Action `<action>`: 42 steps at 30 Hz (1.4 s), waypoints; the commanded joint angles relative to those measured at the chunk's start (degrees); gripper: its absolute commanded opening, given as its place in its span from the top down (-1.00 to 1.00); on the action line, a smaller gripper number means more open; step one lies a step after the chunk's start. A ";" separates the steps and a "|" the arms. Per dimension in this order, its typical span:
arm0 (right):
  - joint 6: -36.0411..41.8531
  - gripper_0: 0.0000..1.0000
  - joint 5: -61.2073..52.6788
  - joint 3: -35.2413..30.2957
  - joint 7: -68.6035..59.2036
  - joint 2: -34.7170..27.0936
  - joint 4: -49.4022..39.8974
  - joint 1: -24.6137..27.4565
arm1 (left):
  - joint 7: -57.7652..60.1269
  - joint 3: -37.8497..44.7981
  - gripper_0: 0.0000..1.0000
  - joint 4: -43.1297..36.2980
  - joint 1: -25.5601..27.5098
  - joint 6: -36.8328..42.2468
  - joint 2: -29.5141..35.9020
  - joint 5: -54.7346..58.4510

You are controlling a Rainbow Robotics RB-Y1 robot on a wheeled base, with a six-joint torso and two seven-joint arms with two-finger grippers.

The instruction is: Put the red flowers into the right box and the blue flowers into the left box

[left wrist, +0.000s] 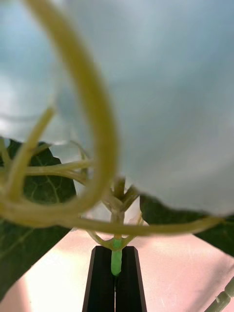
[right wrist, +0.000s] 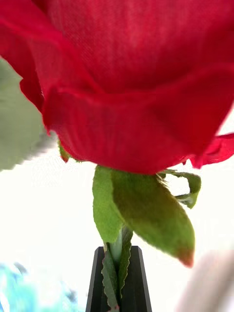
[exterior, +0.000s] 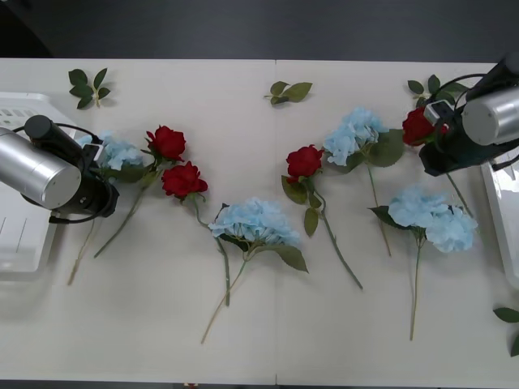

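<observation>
Now, front view: we see the right gripper (exterior: 431, 130) clamped on a red rose (exterior: 417, 126), the right box (exterior: 504, 212) just outboard of it; the stem trails toward the table's near edge.
Front view, left side: the left gripper (exterior: 99, 162) pinches a blue flower (exterior: 122, 151) right beside the left box (exterior: 20, 235), stem slanting toward the near edge.
Front view, remaining: three red roses (exterior: 166, 142) and three blue flowers (exterior: 253, 220) lie between the boxes, one blue flower close beside the right tray.
Right wrist view: our black fingers (right wrist: 136, 285) are closed on the rose stem (right wrist: 116, 248) just under the bloom.
Left wrist view: the fingers (left wrist: 100, 282) grip the green stem (left wrist: 116, 261) below the pale head.
Deciding relation: we judge each tray lies outboard of its own arm, so each carries sideways, stem hanging lengthwise.
</observation>
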 commanded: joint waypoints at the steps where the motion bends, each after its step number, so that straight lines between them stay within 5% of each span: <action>1: 3.65 1.00 -2.72 -4.88 8.10 -5.18 -0.29 -3.16 | 0.90 0.28 1.00 -1.18 -0.90 0.19 1.51 0.35; 11: 14.20 1.00 -7.73 -13.49 9.59 -13.61 1.21 -3.07 | 0.11 0.28 1.00 -9.26 -0.81 0.19 4.76 4.13; 21: 14.20 1.00 -13.27 -13.93 11.44 -18.80 14.30 -2.55 | -1.20 8.89 1.00 -23.15 1.83 6.96 6.87 -0.26; 30: 0.84 1.00 -11.16 -13.85 12.76 -18.54 15.80 3.87 | -5.42 18.56 1.00 -32.56 1.92 16.19 10.74 -3.69; 42: -15.07 1.00 -3.78 -13.93 12.23 -14.49 18.35 9.41 | -9.64 23.48 1.00 -22.62 4.82 9.77 19.44 -7.03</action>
